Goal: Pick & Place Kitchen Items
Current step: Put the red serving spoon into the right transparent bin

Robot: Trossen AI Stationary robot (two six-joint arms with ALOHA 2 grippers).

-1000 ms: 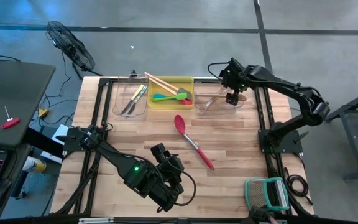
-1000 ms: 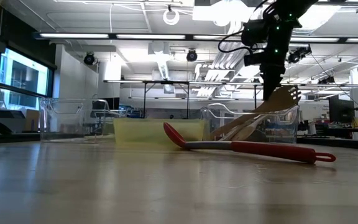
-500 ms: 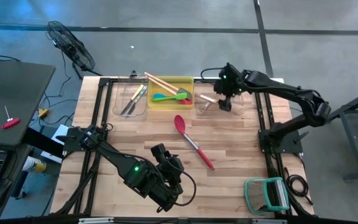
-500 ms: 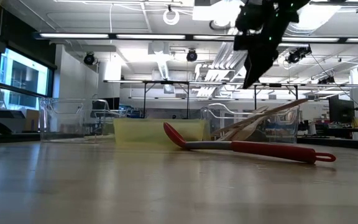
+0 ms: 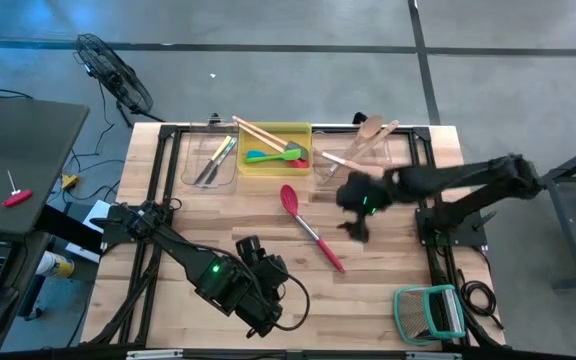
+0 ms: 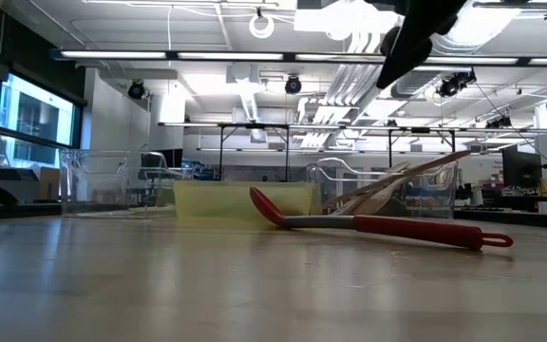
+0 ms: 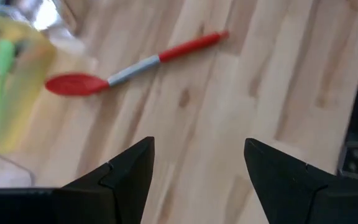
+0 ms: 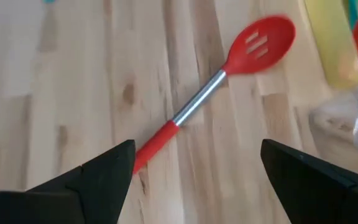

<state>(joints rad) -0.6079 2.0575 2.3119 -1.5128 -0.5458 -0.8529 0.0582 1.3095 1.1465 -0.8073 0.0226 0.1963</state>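
Observation:
A red slotted spoon (image 5: 310, 225) with a metal neck lies flat on the wooden table's middle; it also shows in the low view (image 6: 378, 224), the left wrist view (image 7: 129, 64) and the right wrist view (image 8: 219, 87). My right gripper (image 5: 355, 228) hovers open and empty just right of the spoon's handle. My left gripper (image 5: 268, 322) is open and empty near the table's near edge. Pale wooden utensils (image 5: 363, 140) lean in the clear bin (image 5: 353, 160) at the far right. Blue, green and red spatulas (image 5: 276, 154) lie in the yellow bin (image 5: 273, 148).
A second clear bin (image 5: 208, 160) at the far left holds metal cutlery. A green-framed wire rack (image 5: 430, 312) sits at the table's near right corner. Bare wood lies around the spoon.
My right gripper has let go of the wooden utensil over the far right clear bin, where it now leans with the others. The gripper has then swung fast toward the table's near edge, to a place beside the red spoon. My left arm has shifted slightly.

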